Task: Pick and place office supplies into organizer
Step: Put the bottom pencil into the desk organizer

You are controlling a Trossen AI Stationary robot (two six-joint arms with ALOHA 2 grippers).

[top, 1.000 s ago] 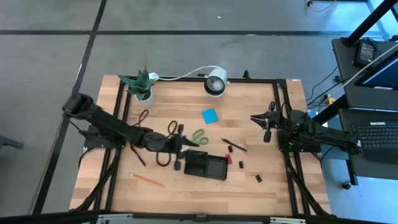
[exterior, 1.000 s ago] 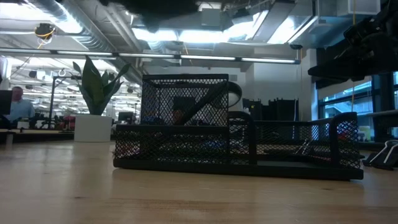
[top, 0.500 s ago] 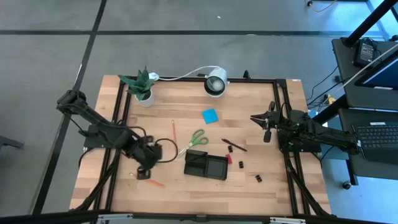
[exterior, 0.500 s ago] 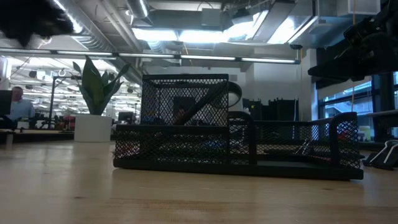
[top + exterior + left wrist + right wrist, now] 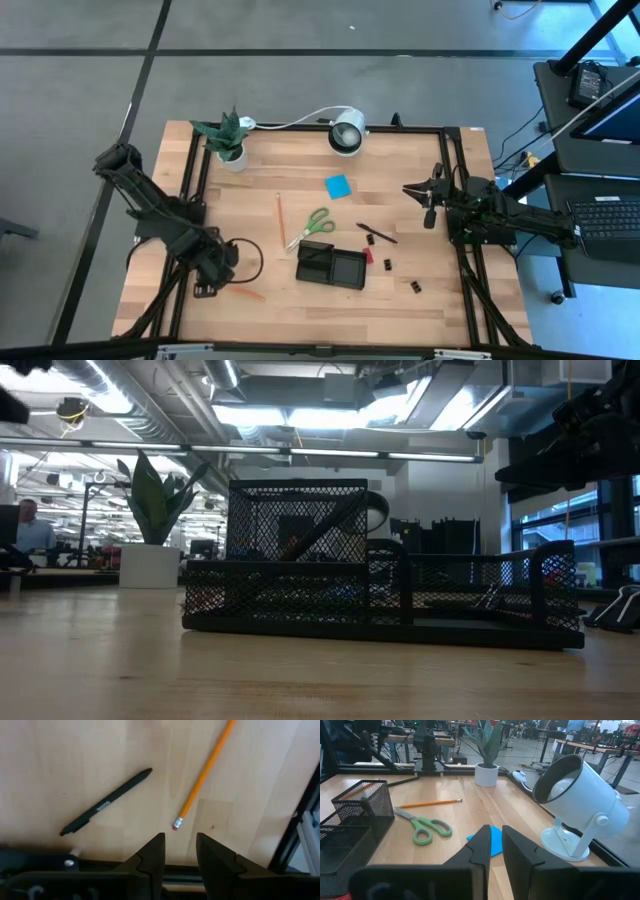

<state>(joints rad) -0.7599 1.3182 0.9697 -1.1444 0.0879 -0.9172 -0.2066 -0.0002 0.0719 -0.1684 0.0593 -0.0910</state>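
My left gripper (image 5: 210, 285) (image 5: 180, 844) hangs over the table's near left part, pointing down, open and empty. Just beyond its fingertips lie an orange pencil (image 5: 205, 770) (image 5: 245, 294), eraser end nearest, and a black pen (image 5: 106, 803). The black mesh organizer (image 5: 332, 265) (image 5: 380, 590) stands near the table's middle. Around it lie green-handled scissors (image 5: 315, 222) (image 5: 422, 827), a second pencil (image 5: 280, 215), a blue sticky pad (image 5: 337, 185), another pen (image 5: 377, 233), a red piece (image 5: 368, 256) and black clips (image 5: 413, 286). My right gripper (image 5: 425, 195) (image 5: 496, 837) waits at the right edge, fingers narrowly apart, empty.
A potted plant (image 5: 228, 140) and a white lamp (image 5: 347, 133) with its cable stand at the far edge. A black frame (image 5: 190, 190) runs along the table's sides. Bare wood lies between the left gripper and the organizer.
My left gripper has swung from beside the organizer's left end toward the table's near left corner and tipped over to point straight down. The second pencil, hidden under the arm before, now shows. Nothing on the table has moved.
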